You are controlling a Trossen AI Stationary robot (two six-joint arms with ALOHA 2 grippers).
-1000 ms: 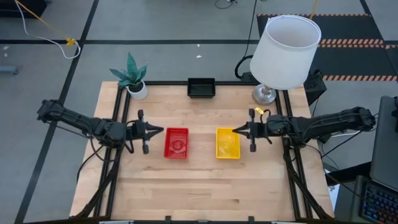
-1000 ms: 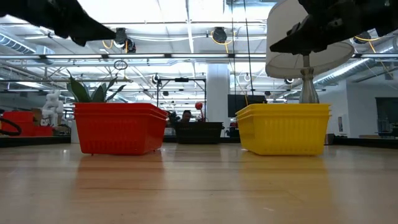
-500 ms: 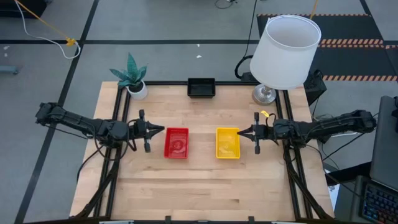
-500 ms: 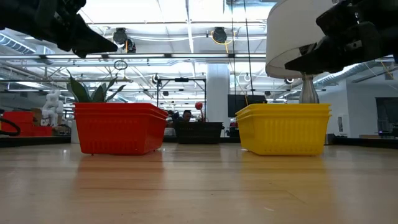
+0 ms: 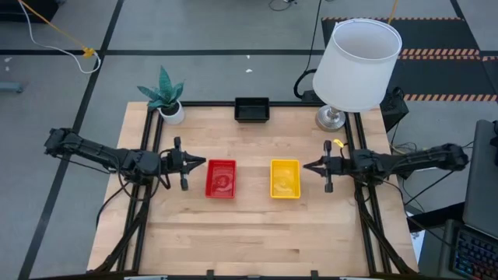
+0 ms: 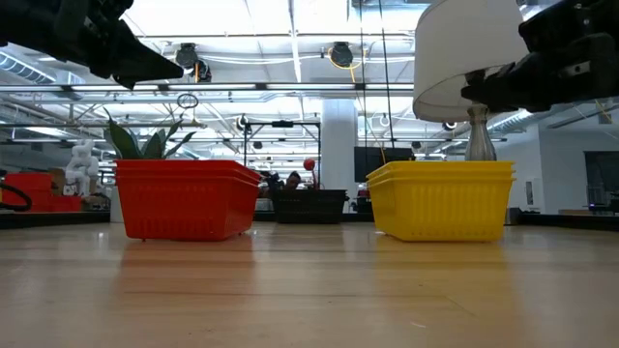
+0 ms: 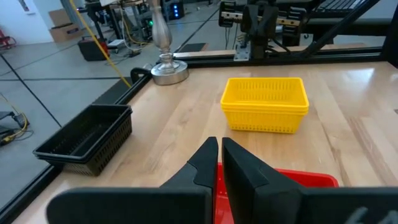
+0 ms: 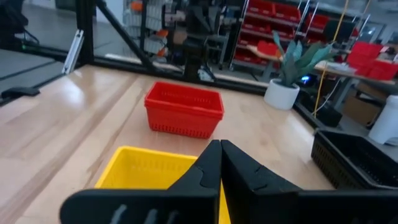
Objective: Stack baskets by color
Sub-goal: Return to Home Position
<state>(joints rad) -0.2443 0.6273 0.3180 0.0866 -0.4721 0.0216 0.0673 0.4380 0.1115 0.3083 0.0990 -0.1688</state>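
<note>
A red perforated plastic basket stack and a yellow perforated plastic basket stack are set side by side, apart, at the middle of the pale wooden table, each showing layered rims of nested trays; a black mesh basket stack is set at the far edge, between a potted plant and a white-shaded lamp. The left gripper is held just beside the red stack and the right gripper near the yellow one, each with fingers brought together and nothing held; bare wood is left toward the near edge.
</note>
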